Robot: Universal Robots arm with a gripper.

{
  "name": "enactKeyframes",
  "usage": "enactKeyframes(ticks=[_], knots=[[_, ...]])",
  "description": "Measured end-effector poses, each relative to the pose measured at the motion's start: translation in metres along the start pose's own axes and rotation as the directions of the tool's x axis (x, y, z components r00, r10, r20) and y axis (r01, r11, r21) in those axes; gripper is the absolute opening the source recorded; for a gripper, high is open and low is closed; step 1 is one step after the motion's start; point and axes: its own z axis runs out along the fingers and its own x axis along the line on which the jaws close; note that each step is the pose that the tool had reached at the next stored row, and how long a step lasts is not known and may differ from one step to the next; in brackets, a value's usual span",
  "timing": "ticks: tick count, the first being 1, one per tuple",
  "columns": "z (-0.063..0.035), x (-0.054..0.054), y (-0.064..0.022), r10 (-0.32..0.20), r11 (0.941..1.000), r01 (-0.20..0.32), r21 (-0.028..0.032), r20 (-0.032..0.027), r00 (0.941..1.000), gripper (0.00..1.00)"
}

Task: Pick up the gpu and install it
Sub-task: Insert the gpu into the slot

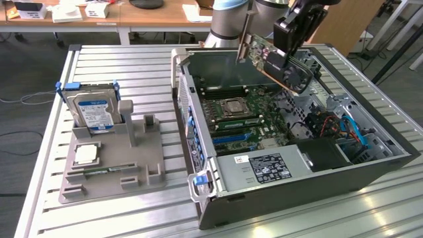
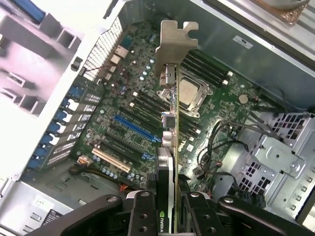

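One arm (image 1: pixel 233 20) high above open case (image 1: pixel 297 193), gpu (image 1: pixel 272 59) tilted in tool (image 1: pixel 290 37).

Slatted table (image 1: pixel 119 64): computer case (image 1: pixel 297 198), grey fixture (image 1: pixel 106 182)

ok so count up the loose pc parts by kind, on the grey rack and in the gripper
gpu, held in the gripper: 1
hard drive: 1
processor chip: 1
memory stick: 1
total: 4

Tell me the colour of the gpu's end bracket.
Silvery-grey; the bracket shows best in the wrist view.
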Motion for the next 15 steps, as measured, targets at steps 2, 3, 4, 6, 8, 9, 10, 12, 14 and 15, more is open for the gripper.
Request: enactKeyframes(ticks=[2,3,4,6,8,9,10,12,14,15], knots=[[0.0000,0.0000,0.0000,-0.023,0.9997,0.023,-0.0005,-0.0010,0.9997,0.27],[0.0000,0.0000,0.0000,-0.034,0.9994,0.034,-0.0007,-0.0015,0.9994,0.27],[0.0000,0.0000,0.0000,-0.045,0.9990,0.045,-0.0010,-0.0020,0.9990,0.27],[0.0000,0.0000,0.0000,-0.070,0.9976,0.070,-0.0016,-0.0030,0.9976,0.27],[0.0000,0.0000,0.0000,-0.094,0.9956,0.094,-0.0022,-0.0040,0.9956,0.27],[0.0000,0.0000,0.0000,-0.105,0.9944,0.105,-0.0026,-0.0045,0.9944,0.27],[0.0000,0.0000,0.0000,-0.117,0.9931,0.117,-0.0029,-0.0050,0.9931,0.27],[0.0000,0.0000,0.0000,-0.142,0.9898,0.142,-0.0035,-0.0060,0.9898,0.27],[0.0000,0.0000,0.0000,-0.167,0.9859,0.167,-0.0043,-0.0070,0.9859,0.27],[0.0000,0.0000,0.0000,-0.180,0.9837,0.180,-0.0046,-0.0076,0.9837,0.27]])
